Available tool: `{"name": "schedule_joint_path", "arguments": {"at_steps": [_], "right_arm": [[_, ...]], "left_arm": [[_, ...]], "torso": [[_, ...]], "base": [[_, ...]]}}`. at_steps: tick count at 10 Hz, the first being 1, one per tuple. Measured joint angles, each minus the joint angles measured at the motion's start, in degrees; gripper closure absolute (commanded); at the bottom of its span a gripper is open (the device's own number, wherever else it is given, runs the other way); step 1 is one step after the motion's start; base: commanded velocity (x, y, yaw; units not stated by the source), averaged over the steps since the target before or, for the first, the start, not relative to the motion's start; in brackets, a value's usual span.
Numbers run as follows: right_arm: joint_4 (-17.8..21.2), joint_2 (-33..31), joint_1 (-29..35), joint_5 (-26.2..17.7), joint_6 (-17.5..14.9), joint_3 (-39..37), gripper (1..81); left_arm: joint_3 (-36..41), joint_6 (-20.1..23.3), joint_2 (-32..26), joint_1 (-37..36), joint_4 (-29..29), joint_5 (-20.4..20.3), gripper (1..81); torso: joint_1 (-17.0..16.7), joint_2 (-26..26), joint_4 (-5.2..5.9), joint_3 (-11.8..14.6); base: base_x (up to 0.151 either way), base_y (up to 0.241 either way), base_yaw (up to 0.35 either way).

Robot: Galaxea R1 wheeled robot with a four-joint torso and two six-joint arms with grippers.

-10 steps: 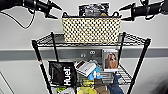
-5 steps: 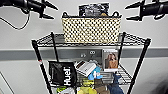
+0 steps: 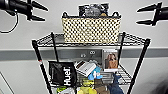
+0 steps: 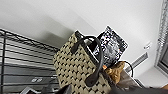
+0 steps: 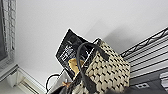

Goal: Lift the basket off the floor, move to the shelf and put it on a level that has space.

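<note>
The cream woven basket (image 3: 91,29) with its dark rim and black loop handles stands upright on the level (image 3: 48,40), the top wire tier of the black shelf (image 3: 37,56). A dark printed packet (image 3: 93,10) sticks out of it. My left gripper (image 3: 46,14) hangs open at the upper left, clear of the basket. At the upper right my right gripper (image 3: 138,17) is open too and apart from it. The left wrist view shows the basket (image 4: 75,67) end-on with one handle (image 4: 96,60). In the right wrist view the basket (image 5: 107,72) appears from the other end.
The tier below is crowded: a black Huel bag (image 3: 62,73), a white box (image 3: 85,68), a picture card (image 3: 110,60) and blue and yellow items. A white wall with a grey band (image 3: 17,53) stands close behind the rack.
</note>
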Motion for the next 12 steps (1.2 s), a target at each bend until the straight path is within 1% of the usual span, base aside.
{"name": "schedule_joint_path", "arguments": {"at_steps": [3,5,6,8,9,10,12], "right_arm": [[0.5,-5.2,1.2,-1.3,0.3,3.6,1.0],[0.5,-9.7,1.2,-4.0,0.3,4.7,1.0],[0.4,-11.4,1.2,-5.3,0.3,4.8,1.0],[-0.3,-14.2,1.2,-9.1,0.2,4.8,1.0],[-1.0,-15.9,1.6,-11.9,-0.1,3.7,1.0],[-1.4,-17.0,2.3,-13.2,-0.4,2.6,1.0],[-2.5,-20.5,3.9,-18.6,-2.0,-0.7,1.0]], "left_arm": [[5.6,0.0,-9.4,-0.2,0.2,0.0,1.0],[9.7,0.0,-13.7,-0.3,1.0,0.5,1.0],[10.2,-0.1,-15.6,-0.3,2.5,1.2,1.0],[10.1,-0.1,-18.6,-0.1,6.2,2.8,1.0],[10.1,-0.2,-19.2,0.2,7.8,3.8,1.0],[10.1,-0.2,-19.5,0.6,9.0,4.4,1.0],[8.7,-0.2,-21.3,1.0,12.0,6.9,1.0]], "torso": [[0.0,0.0,0.0,0.0],[0.0,0.0,0.0,0.0],[0.0,0.0,0.0,0.0],[-0.1,0.0,0.0,0.0],[-0.1,0.0,0.0,0.1],[-0.1,-0.1,0.0,0.1],[-0.1,-0.1,0.0,0.1]], "base": [[0.0,0.0,0.0],[0.0,0.0,0.0],[0.0,0.0,0.0],[0.0,0.0,0.0],[0.0,0.0,0.0],[0.0,0.0,0.0],[0.0,0.0,0.0]]}}
